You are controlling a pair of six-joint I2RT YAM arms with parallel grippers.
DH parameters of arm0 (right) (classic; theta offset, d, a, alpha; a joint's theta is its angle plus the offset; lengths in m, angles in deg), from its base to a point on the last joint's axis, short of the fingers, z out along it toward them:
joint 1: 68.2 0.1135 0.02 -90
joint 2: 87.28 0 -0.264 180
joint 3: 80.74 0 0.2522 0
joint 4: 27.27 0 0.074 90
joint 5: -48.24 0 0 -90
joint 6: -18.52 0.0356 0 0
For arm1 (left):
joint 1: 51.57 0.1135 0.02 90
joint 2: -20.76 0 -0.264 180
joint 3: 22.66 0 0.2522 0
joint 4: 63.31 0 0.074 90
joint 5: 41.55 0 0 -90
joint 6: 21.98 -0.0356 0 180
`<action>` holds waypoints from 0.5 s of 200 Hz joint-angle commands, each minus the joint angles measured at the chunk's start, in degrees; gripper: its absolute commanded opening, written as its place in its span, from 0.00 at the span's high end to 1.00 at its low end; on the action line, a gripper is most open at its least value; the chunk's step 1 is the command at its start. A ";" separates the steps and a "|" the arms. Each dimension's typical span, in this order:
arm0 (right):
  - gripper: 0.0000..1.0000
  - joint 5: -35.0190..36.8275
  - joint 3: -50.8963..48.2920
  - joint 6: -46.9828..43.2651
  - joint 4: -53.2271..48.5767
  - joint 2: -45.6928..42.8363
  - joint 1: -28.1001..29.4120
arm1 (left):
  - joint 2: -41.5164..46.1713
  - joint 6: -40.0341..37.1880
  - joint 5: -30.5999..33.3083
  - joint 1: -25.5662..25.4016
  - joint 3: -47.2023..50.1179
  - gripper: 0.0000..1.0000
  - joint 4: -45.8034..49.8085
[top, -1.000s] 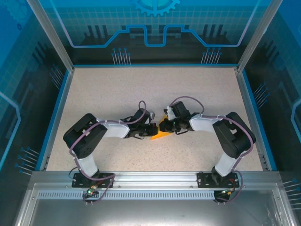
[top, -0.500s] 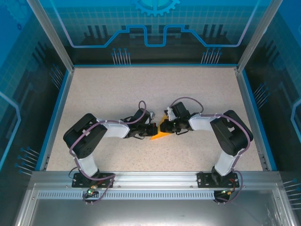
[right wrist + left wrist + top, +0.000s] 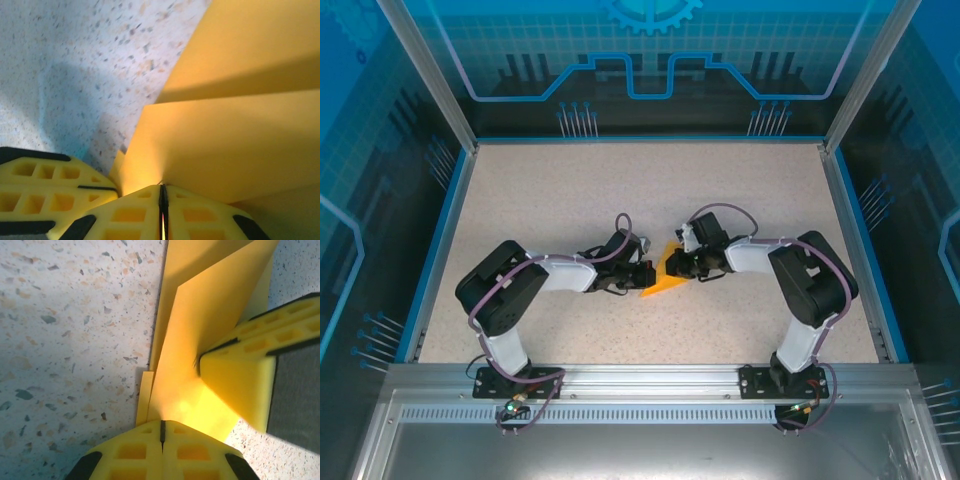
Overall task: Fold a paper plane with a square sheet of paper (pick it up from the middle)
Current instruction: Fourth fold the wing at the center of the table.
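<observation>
Item: sheet of paper (image 3: 664,284), orange-yellow, partly folded into layered flaps; lies just below centre of the top view on the speckled worktop (image 3: 620,190), between my two hands; left hand (image 3: 161,429), bottom centre of its wrist view, fingers pressed together on the paper's near edge; right hand (image 3: 162,194), bottom centre of its own view, slightly open, tips sliding over the paper; purpose, as I judge: the left hand keeps the paper still while the right presses the fold down.

A beige speckled tabletop (image 3: 620,190), rimmed in blue, sits evenly lit inside translucent blue printed wall panels (image 3: 650,60) on silver aluminium posts (image 3: 425,75), a slotted aluminium rail (image 3: 650,412) along its near edge.
</observation>
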 commanded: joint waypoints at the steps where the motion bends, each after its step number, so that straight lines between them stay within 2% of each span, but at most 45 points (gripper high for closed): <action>1: 0.89 3.67 1.28 0.13 -1.85 -0.57 -2.14 | -4.79 -0.11 6.39 -0.12 2.72 1.00 13.56; 19: 0.89 3.56 1.03 -0.07 -1.23 -2.39 -2.35 | -4.64 -0.23 6.13 -0.13 2.56 1.00 13.63; 54: 0.88 -2.32 -0.75 -0.83 2.79 -7.40 0.82 | -4.60 -0.41 5.93 -0.20 2.06 1.00 13.83; 78: 0.88 -0.70 1.43 -0.50 0.44 -4.18 3.95 | -4.97 -0.47 5.94 -0.21 2.01 1.00 13.98; 100: 0.89 0.05 0.96 1.29 2.35 -0.86 3.90 | -5.24 -0.54 5.95 -0.19 1.92 1.00 14.27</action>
